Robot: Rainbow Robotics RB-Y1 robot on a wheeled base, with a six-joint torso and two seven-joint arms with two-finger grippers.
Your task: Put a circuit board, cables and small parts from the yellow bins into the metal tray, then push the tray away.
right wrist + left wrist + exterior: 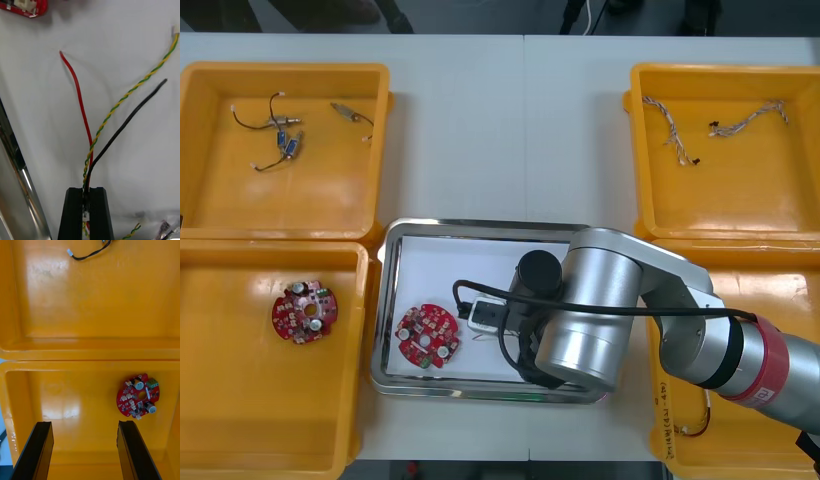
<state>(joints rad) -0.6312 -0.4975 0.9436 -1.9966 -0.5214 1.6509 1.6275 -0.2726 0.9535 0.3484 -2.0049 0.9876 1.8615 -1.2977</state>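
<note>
From above, the right arm reaches in from the near right and its silver wrist lies over the near right part of the metal tray (pixel 480 225), which sits on the counter (pixel 510 130) between the four yellow bins. A red circuit board (pixel 427 336) rests on the tray's white floor, toward its near left corner.

The right wrist view brings in the grip. The right tool (pixel 87 198) is pinched tight on a red and yellow cable (pixel 129 91), whose red, twisted yellow-green and black strands fan out from the fingers across the white floor. The tray's shiny rim (pixel 18 180) runs beside them, and an edge of the circuit board (pixel 22 7) peeks in beyond the strands.

The left wrist view has the left tool (pixel 86 442) with its fingers spread wide, hanging over the near left bin (pixel 75 397), where a second circuit board (pixel 138 395) lies. Past that bin's wall, a black cable (pixel 90 254) sits in the far left bin (pixel 93 296).

The front view alone takes in the right side. Twisted pale cables (pixel 710 128) lie in the far right bin (pixel 800 170), and another red and yellow cable (pixel 695 427) lies in the near right bin (pixel 770 275).

The counter is pale, with a seam running near to far, and a dark floor beyond its far edge.
</note>
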